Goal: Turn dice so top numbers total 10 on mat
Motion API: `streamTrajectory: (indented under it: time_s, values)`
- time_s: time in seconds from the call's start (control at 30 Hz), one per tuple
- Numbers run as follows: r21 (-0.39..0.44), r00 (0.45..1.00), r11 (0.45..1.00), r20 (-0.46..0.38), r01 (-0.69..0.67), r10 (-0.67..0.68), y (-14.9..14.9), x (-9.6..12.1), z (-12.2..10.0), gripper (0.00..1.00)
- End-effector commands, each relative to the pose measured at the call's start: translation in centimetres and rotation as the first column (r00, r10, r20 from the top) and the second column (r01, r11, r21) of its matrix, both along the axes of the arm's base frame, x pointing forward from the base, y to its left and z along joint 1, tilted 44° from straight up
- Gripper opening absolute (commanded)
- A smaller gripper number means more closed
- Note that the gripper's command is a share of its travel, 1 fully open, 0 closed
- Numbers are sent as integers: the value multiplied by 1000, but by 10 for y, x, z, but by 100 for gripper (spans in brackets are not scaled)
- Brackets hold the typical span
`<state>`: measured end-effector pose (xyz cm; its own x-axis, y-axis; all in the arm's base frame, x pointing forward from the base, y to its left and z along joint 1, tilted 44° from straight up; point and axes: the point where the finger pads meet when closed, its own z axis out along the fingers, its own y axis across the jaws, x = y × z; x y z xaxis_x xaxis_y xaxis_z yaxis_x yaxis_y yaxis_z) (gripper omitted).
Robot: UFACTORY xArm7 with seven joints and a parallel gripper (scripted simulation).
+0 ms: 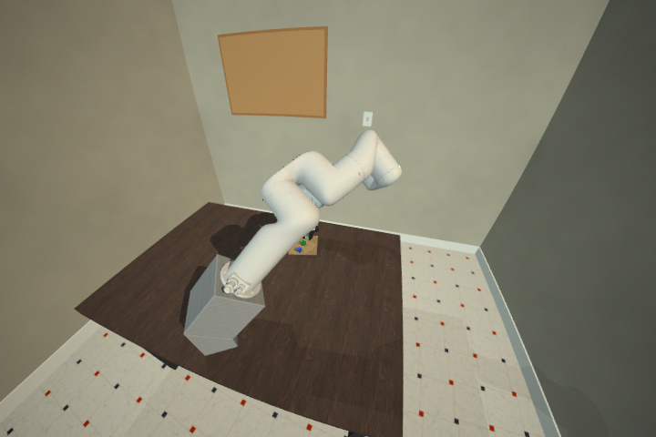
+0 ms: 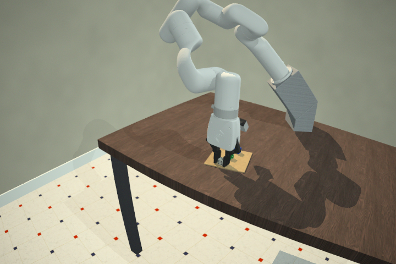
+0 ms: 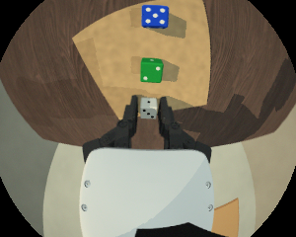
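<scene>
Dark wooden table (image 1: 349,319) (image 2: 298,139) (image 3: 35,94) — tan mat (image 1: 312,250) (image 2: 243,165) (image 3: 187,54) on top, grey angular pedestal (image 1: 225,321) (image 2: 301,102).

White die (image 2: 220,161) (image 3: 148,109) upright between my parted fingers (image 2: 226,158), unclamped, three pips up, near mat's edge. Green die (image 1: 302,242) (image 2: 231,157) (image 3: 151,70) next, flat, two up. Blue die (image 1: 298,249) (image 3: 155,16) beyond green, flat, five up. Tops total ten. Tan mat (image 1: 312,248) (image 2: 242,165) (image 3: 192,59) flat on table (image 1: 339,319) (image 2: 173,137) (image 3: 247,59) beneath dice.
</scene>
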<state>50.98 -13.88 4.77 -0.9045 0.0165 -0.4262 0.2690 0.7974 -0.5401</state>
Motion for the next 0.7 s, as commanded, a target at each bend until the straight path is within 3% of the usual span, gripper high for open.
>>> streamTrajectory:
  time_s: [0.0,0.1,0.67]
  values:
    - [0,1000,1000,2,-3,3,2,1,1,32]
    - [0,1000,1000,2,-3,3,2,1,1,36]
    - [0,1000,1000,2,-3,3,7,-2,7,36]
